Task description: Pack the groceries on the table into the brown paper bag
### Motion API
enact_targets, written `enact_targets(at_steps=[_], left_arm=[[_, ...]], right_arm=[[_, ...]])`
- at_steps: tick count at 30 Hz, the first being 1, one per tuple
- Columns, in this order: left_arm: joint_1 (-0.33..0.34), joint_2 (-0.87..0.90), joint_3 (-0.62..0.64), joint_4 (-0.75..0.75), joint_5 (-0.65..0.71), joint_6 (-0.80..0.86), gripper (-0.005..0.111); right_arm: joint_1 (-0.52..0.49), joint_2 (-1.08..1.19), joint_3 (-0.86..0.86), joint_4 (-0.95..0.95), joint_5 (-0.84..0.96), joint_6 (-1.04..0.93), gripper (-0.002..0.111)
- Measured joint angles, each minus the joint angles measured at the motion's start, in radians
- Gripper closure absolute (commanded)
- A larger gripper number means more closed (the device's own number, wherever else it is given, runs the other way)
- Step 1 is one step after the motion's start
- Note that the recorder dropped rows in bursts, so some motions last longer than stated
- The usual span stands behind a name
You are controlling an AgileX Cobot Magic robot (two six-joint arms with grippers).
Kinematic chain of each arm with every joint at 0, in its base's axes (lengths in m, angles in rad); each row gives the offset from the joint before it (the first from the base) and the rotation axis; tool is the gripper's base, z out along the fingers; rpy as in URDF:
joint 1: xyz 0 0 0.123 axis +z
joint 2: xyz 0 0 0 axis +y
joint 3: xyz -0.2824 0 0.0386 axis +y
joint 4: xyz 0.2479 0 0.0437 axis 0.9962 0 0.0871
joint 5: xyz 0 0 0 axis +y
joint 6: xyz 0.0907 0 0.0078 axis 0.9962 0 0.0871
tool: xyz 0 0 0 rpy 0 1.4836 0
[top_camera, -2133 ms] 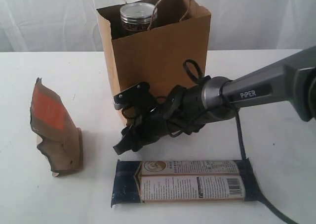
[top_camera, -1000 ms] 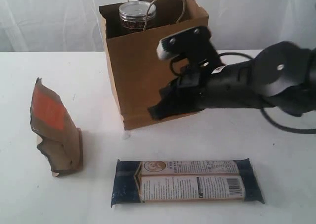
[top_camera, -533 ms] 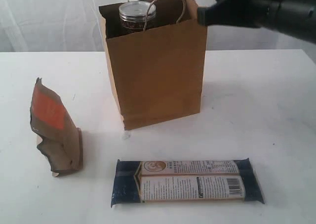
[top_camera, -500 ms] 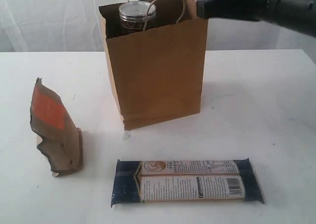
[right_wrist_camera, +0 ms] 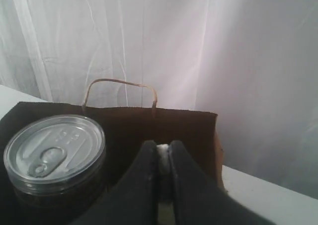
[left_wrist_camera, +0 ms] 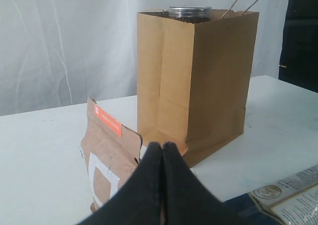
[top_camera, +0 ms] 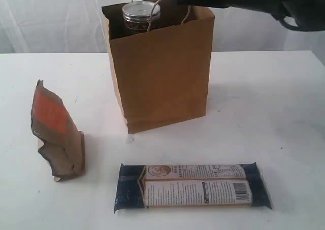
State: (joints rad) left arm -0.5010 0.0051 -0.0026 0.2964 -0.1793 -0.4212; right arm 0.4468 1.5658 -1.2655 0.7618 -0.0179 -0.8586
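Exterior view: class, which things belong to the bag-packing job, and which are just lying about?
Part of the job:
brown paper bag
pull-tab can, already in the bag
orange-brown pouch, on the table
long navy packet, on the table

Just there:
white curtain
tiny white crumb by the bag's base

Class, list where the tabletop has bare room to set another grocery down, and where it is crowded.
Free: the table right of the brown paper bag, up to the long navy packet; the strip between the orange-brown pouch and the bag. Crowded: the bag's mouth, holding the pull-tab can.
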Motion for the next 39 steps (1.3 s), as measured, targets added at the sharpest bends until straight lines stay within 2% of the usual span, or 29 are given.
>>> enact_targets(at_steps=[4,7,10,17,19,31,39], left_arm=[[0.000,0.000,0.000,0.000,0.000,0.000,0.107],[0.000,0.000,0.000,0.000,0.000,0.000,0.107],[0.000,0.000,0.000,0.000,0.000,0.000,0.107],[0.000,0.000,0.000,0.000,0.000,0.000,0.107],[0.000,0.000,0.000,0.000,0.000,0.000,0.107],[0.000,0.000,0.000,0.000,0.000,0.000,0.107],[0.000,0.000,0.000,0.000,0.000,0.000,0.107]], right_arm=[[0.000,0.070,-0.064,0.000,0.007,0.000,0.108],[-0.004,0.113,-0.110,0.000,0.044,0.000,0.102],[-0.006,0.145,-0.149,0.000,0.092,0.000,0.091],[-0.006,0.168,-0.175,0.000,0.131,-0.004,0.055],[-0.006,0.168,-0.177,0.000,0.133,-0.004,0.051],[-0.013,0.082,-0.177,0.000,0.145,-0.004,0.051],[-0.116,-0.061,-0.066,0.000,0.154,-0.004,0.051]])
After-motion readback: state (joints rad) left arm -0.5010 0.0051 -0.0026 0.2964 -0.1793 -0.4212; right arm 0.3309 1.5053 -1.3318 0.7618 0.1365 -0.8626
